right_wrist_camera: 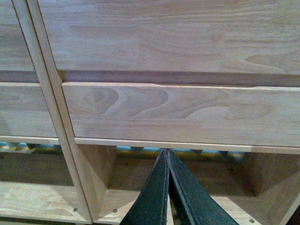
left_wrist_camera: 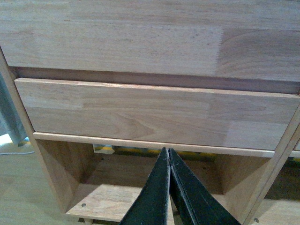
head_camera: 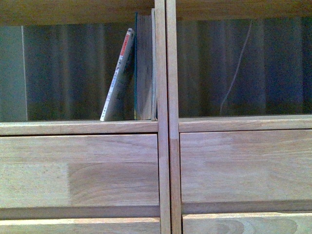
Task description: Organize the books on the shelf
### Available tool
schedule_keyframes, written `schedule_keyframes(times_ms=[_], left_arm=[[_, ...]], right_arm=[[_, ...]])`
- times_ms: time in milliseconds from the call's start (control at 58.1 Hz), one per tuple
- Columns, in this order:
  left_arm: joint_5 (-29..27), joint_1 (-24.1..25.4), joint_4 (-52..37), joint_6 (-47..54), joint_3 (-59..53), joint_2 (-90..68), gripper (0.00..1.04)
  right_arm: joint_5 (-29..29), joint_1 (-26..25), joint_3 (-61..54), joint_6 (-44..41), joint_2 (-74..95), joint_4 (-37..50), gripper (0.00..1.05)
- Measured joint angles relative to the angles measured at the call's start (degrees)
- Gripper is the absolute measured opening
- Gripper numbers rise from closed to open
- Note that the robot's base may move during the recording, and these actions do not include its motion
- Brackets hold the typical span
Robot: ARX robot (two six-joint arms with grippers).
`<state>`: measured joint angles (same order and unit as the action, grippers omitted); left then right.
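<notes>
Front view: the shelf (head_camera: pixel 163 127), a light-brown jointed-wood unit, fills the frame. Its double upright (head_camera: pixel 165 97) divides two open compartments above from flat drawer fronts (head_camera: pixel 80 170) below. Both books stand in the left compartment, at its right end. The thick book (head_camera: pixel 145 68), teal-edged with tan pages, is upright and set against the upright. The thin paperback (head_camera: pixel 117 80), with a white spine and a red patch near the top, is tilted: its foot rests on the compartment floor to the left, and its top leans right onto the thick book. The right compartment shows only a dim striped backdrop and a thin pale cord (head_camera: pixel 236 68). Neither arm appears in this view.

Left wrist view: the left tool (left_wrist_camera: pixel 168 157) has its two dark fingers pressed together at the tips, holding nothing. It points toward a lower open compartment (left_wrist_camera: pixel 117 192) beneath two drawer fronts.

Right wrist view: the right tool (right_wrist_camera: pixel 167 157) is likewise closed, tips meeting, and empty. It faces another lower compartment (right_wrist_camera: pixel 220 183) under a drawer front (right_wrist_camera: pixel 187 112), just beside the double upright.
</notes>
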<state>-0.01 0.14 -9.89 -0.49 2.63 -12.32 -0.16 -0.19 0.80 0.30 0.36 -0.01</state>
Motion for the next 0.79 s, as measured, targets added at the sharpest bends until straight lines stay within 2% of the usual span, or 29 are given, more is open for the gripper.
schedule_keyframes(times_ms=[138, 241, 448, 534, 792], left_arm=[[0.0, 0.0, 0.3, 0.0, -1.9, 2.6, 0.03], [0.0, 0.0, 9.1, 0.1, -1.9, 10.4, 0.03], [0.0, 0.0, 9.7, 0.1, -1.9, 12.0, 0.03], [0.0, 0.0, 9.8, 0.0, -1.9, 12.0, 0.04], [0.0, 0.0, 9.8, 0.1, -1.9, 12.0, 0.5]], right_arm=[[0.0, 0.0, 0.0, 0.0, 0.0, 0.0, 0.03], [0.0, 0.0, 0.0, 0.0, 0.0, 0.0, 0.03], [0.0, 0.0, 0.0, 0.0, 0.0, 0.0, 0.03], [0.0, 0.0, 0.0, -0.1, 0.0, 0.0, 0.18], [0.0, 0.0, 0.0, -0.1, 0.0, 0.0, 0.63]])
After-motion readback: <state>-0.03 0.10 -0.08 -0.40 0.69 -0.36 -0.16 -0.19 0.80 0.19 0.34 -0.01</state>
